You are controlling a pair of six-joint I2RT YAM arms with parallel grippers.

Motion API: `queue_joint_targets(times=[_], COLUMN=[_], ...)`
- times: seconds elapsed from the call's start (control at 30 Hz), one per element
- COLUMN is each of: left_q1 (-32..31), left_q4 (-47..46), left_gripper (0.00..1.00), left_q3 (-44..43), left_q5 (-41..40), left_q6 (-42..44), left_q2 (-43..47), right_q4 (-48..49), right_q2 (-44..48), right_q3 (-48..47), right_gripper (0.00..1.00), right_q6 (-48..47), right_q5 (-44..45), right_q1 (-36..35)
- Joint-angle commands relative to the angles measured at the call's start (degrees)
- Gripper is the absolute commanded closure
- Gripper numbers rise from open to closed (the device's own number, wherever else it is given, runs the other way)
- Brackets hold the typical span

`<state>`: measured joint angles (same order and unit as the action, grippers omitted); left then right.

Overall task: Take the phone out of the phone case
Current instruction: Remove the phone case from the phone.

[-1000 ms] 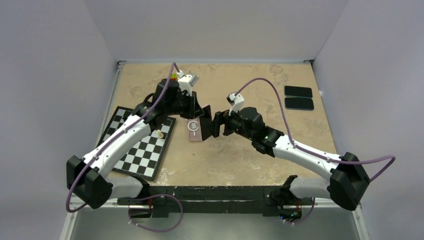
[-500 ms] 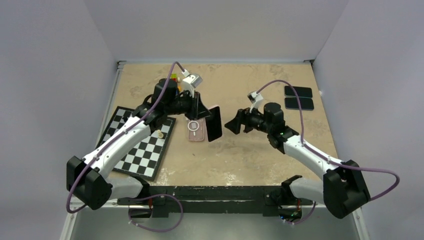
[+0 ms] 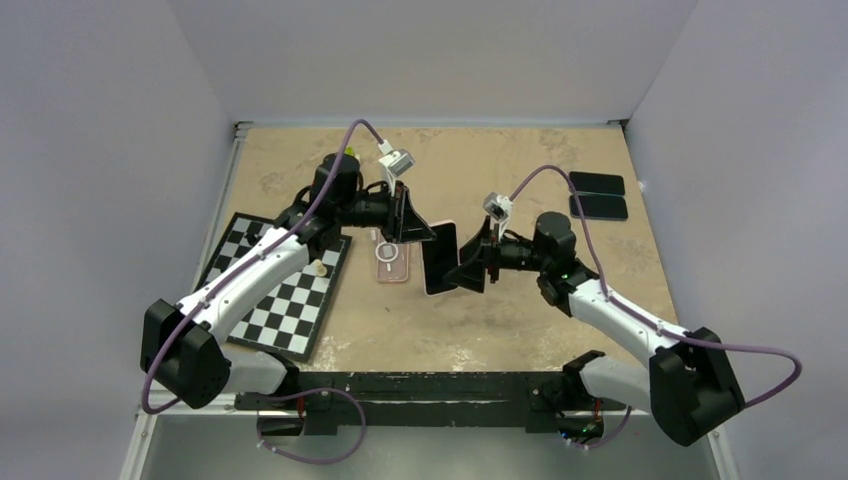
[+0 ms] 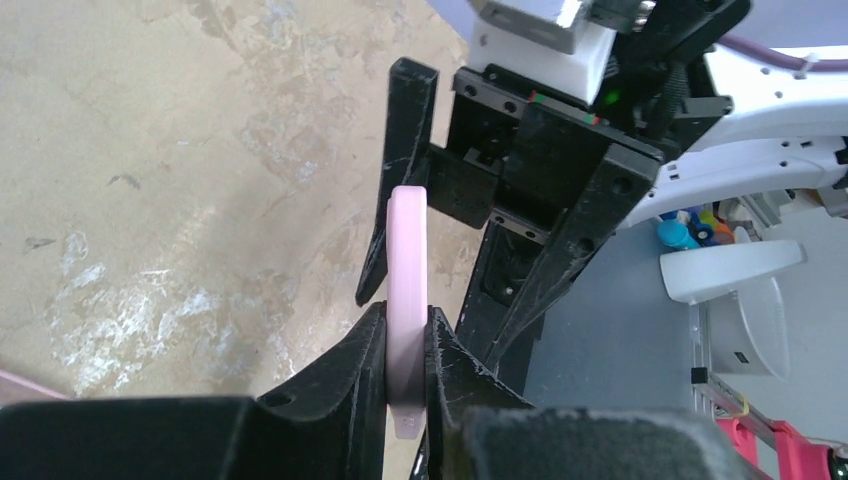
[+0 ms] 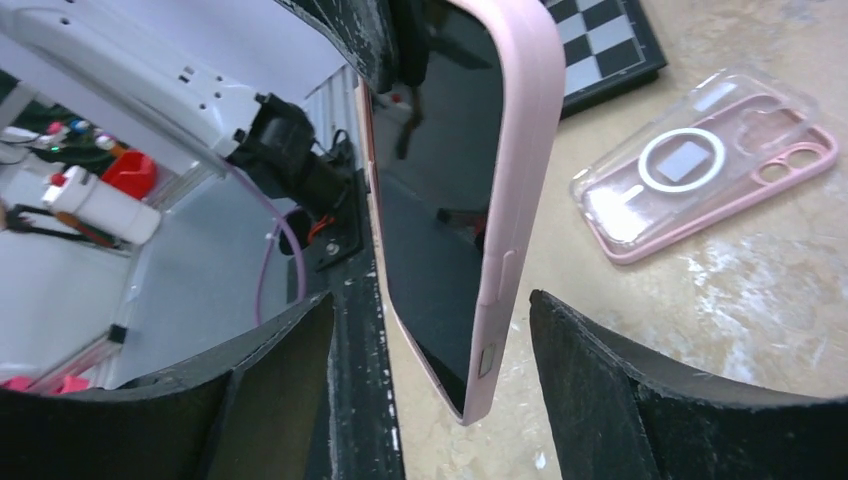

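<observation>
The phone (image 5: 470, 200) looks free of the clear case (image 3: 390, 262), which lies flat on the table (image 3: 520, 320) just left of it. From here I cannot tell whether its pink edge is its own body or a second cover. The left gripper (image 3: 424, 232) is clamped on the phone's upper end and holds it upright in the air, while the right gripper (image 3: 470, 266) straddles the lower end with jaws apart, so a handover seems in hand, and those jaws should close squarely before the left lets go. The mottled tan tabletop carries a chessboard (image 3: 280, 300) at near left and two dark phones (image 3: 597, 195) at far right, between plain grey walls.
</observation>
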<state>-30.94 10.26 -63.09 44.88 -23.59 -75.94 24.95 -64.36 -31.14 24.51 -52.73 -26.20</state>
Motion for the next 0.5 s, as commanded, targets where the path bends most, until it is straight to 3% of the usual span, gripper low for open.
queue_joint_targets(times=[0.0,0.07,0.17,0.37,0.47], left_q1=[-0.15,-0.13,-0.15,-0.07,-0.03], left_q4=[-10.22,-12.42,-13.16,-10.51,-10.36], left_gripper=[1.0,1.0,1.0,0.99,0.66], left_q3=[-0.1,0.41,0.35,0.75,1.37], left_q5=[7.01,7.12,7.34,0.32,-2.39], left_q6=[-2.9,-3.86,-4.74,-4.43,-6.11], left_q2=[3.23,3.7,3.98,6.23,5.77], right_q4=[12.51,17.66,22.24,33.75,35.13], right_q2=[-3.17,-4.37,-5.34,-6.29,-7.67], right_q3=[0.48,0.99,2.06,4.79,3.58], right_gripper=[0.27,0.33,0.5,1.0,1.0], right_q6=[6.53,9.61,12.4,19.27,20.6], right_q5=[-8.03,-9.97,-10.73,-9.29,-6.96], right_q1=[0.0,0.04,0.0,0.01,0.07])
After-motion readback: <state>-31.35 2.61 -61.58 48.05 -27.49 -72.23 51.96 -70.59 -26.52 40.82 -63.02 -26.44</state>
